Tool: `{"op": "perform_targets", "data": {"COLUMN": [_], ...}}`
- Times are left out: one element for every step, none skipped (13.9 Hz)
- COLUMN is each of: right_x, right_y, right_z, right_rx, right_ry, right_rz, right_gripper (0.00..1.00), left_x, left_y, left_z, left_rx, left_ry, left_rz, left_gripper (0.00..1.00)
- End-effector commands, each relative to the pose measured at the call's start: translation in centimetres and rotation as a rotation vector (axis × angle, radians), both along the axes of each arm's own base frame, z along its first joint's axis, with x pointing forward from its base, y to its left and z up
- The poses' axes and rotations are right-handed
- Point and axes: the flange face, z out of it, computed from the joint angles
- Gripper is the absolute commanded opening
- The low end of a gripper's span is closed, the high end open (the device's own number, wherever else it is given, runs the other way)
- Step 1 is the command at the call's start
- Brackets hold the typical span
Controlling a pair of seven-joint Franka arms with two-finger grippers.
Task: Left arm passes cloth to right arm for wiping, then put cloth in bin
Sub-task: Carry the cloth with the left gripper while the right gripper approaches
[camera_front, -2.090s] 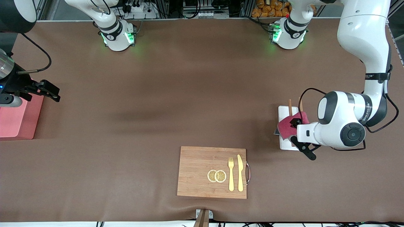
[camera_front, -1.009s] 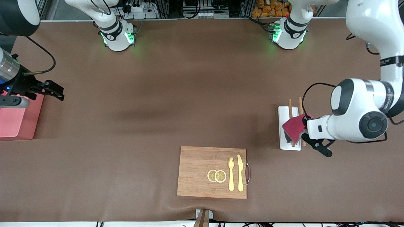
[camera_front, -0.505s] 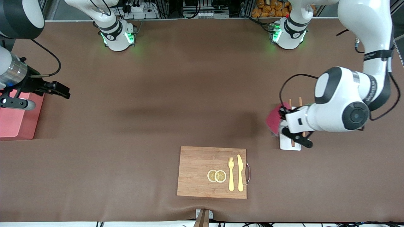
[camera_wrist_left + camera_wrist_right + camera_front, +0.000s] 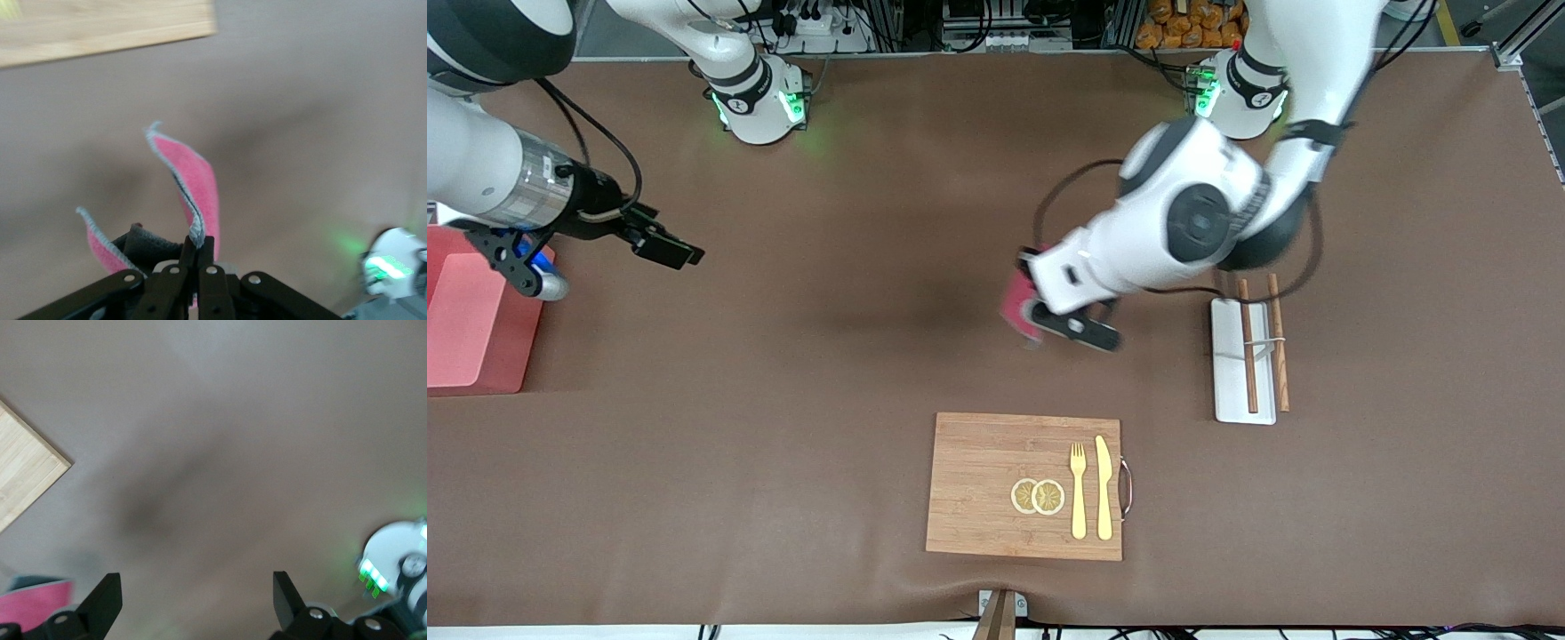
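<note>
The front and left wrist views show the left gripper (image 4: 198,248) pinched tight on the cloth (image 4: 193,183), over bare table (image 4: 854,356). The right gripper (image 4: 665,249) hangs wide and empty near the bin (image 4: 471,324). Open mat lies between them; the board (image 4: 996,480) sits nearer the camera.

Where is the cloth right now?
The cloth hangs pinched in the left gripper, up in the air over bare tabletop near the table's middle, between the right gripper and the white tray.
</note>
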Motion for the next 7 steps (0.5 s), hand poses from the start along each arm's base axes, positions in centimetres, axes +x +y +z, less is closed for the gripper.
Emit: {"op": "perform_targets", "data": {"right_x": [0.4,0.6,1.0,1.3,1.5,1.7,1.9], "right_y": [1.9,2.6,3.5,4.7,6.0,7.2,8.0], "right_z": [-1.3,-2.1,-3.1,-4.4,-5.7,-6.8,-7.6], "right_rx": [0.062,0.075,0.096,0.112,0.117,0.119,0.134], "right_ry": [0.141,0.187,0.245,0.313,0.362,0.395,0.415], "right_rz": [-0.204,-0.257,-0.319,-0.379,-0.414,-0.429,-0.437], "right_gripper": [1.0,1.0,1.0,1.0,1.0,1.0,1.0], "left_x": [-1.6,-2.4,-3.0,-3.5,-4.0,-4.9,-5.2], "left_y": [-4.4,-6.0,-7.3,-8.2,-8.9,-9.8,-10.1], "left_z": [1.6,2.3,2.8,3.3,3.9,4.7,5.4], "left_rx": [-0.096,-0.144,-0.196,-0.243,-0.279,-0.312,-0.332], "left_ry": [0.021,0.015,0.026,0.033,0.047,0.061,0.064], "left_rz": [0.094,0.12,0.153,0.176,0.193,0.203,0.223], "left_gripper": [0.0,0.0,0.0,0.0,0.0,0.0,0.0]}}
